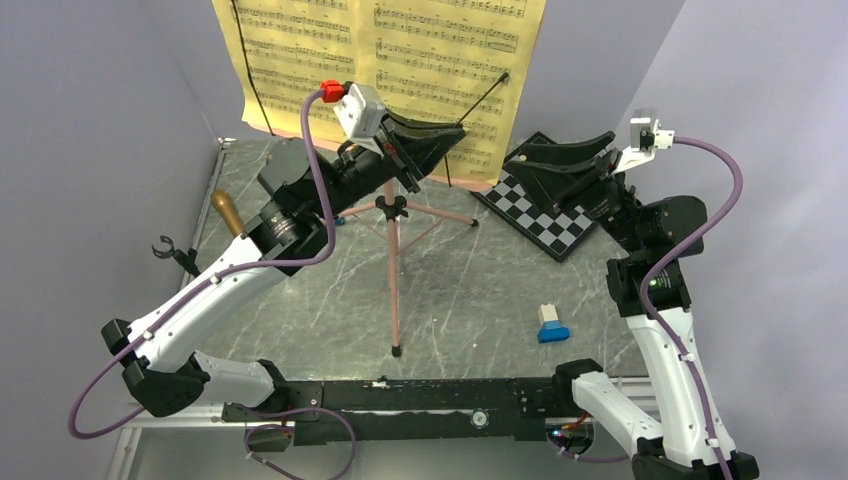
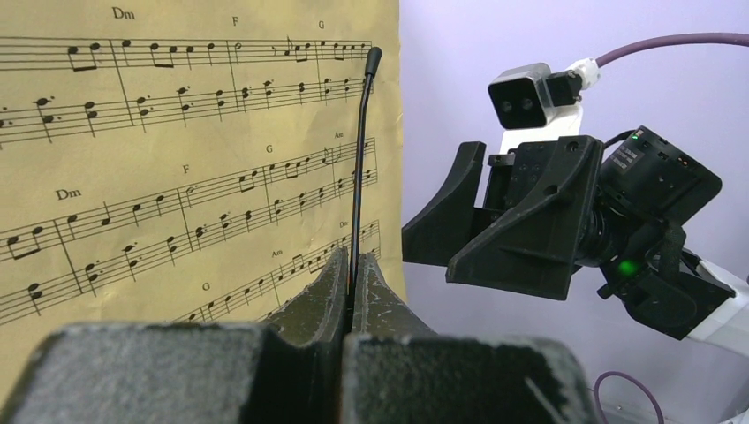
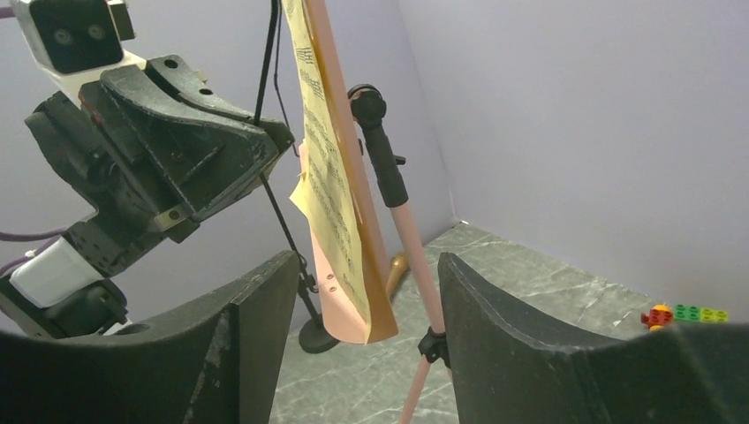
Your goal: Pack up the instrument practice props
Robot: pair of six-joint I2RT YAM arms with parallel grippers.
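Left gripper pinches a black rod on the sheet music; right gripper open, empty. Tugging could topple the stand.

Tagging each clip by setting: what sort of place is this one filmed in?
Probably a robot test bench, not a music room: left arm and right arm bolted at the near edge of a marble-look table, plain lilac walls close around, a pink music stand and chessboard as props.

Grey marbled table, chessboard, blue-white brick, microphone
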